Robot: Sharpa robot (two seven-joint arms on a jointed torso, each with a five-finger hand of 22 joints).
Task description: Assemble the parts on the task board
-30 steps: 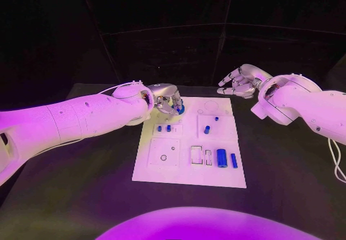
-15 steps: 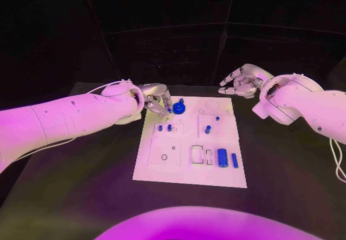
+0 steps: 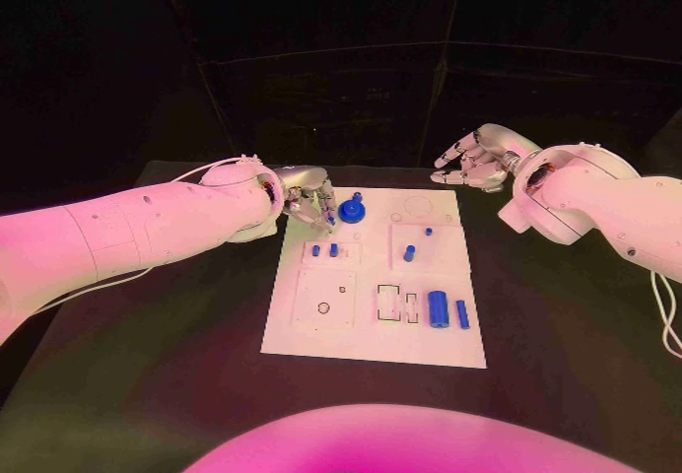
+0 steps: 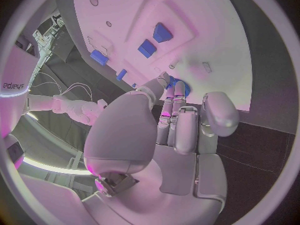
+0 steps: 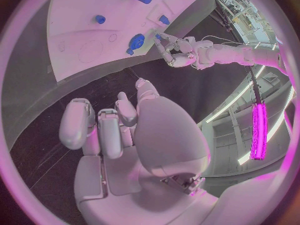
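Observation:
The white task board [image 3: 373,335] lies in the middle of the black table. A round blue part with a knob [image 3: 351,211] sits at its far left corner, also seen in the left wrist view [image 4: 177,85] and the right wrist view [image 5: 134,41]. My left hand [image 3: 310,200] hovers just left of it, fingers extended toward it, holding a small blue peg. My right hand [image 3: 476,158] hangs beyond the board's far right corner, fingers apart and loosely curled, empty. Two small blue pegs [image 3: 324,251] stand mid-left, and two more [image 3: 408,254] to their right.
A thick blue cylinder [image 3: 438,309] and a thin blue bar [image 3: 460,315] lie near the board's right edge, beside rectangular slots [image 3: 388,304]. A square plate outline [image 3: 324,301] marks the near left. Dark table surrounds the board on all sides.
My left hand has drawn back to the left off the round blue part, which now sits uncovered on the board. The right hand has hardly moved.

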